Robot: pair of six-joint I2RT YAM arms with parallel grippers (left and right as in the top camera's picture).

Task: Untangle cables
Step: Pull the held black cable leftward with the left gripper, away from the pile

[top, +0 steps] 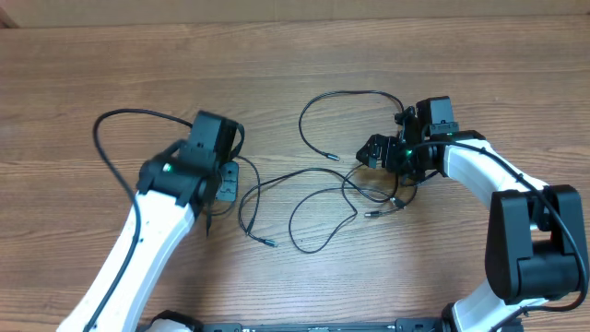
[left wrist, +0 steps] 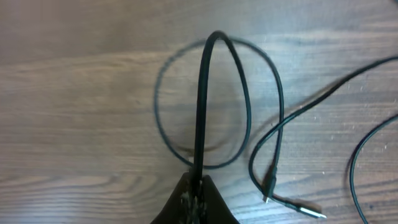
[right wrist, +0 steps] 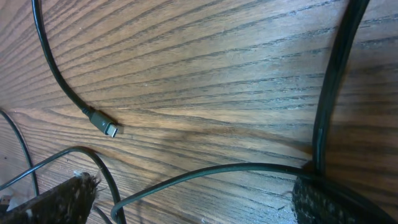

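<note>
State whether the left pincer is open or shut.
Shut: in the left wrist view, the left pincer has its tips together on a black cable that arches up from them.

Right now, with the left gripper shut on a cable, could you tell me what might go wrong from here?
1. The left gripper pinches a looped black cable; a hard pull might drag along the other cable crossing it.
2. Two strands meet at one finger of the open right gripper; closing could catch both.
3. The silver-tipped plug could snag on a loop.
</note>
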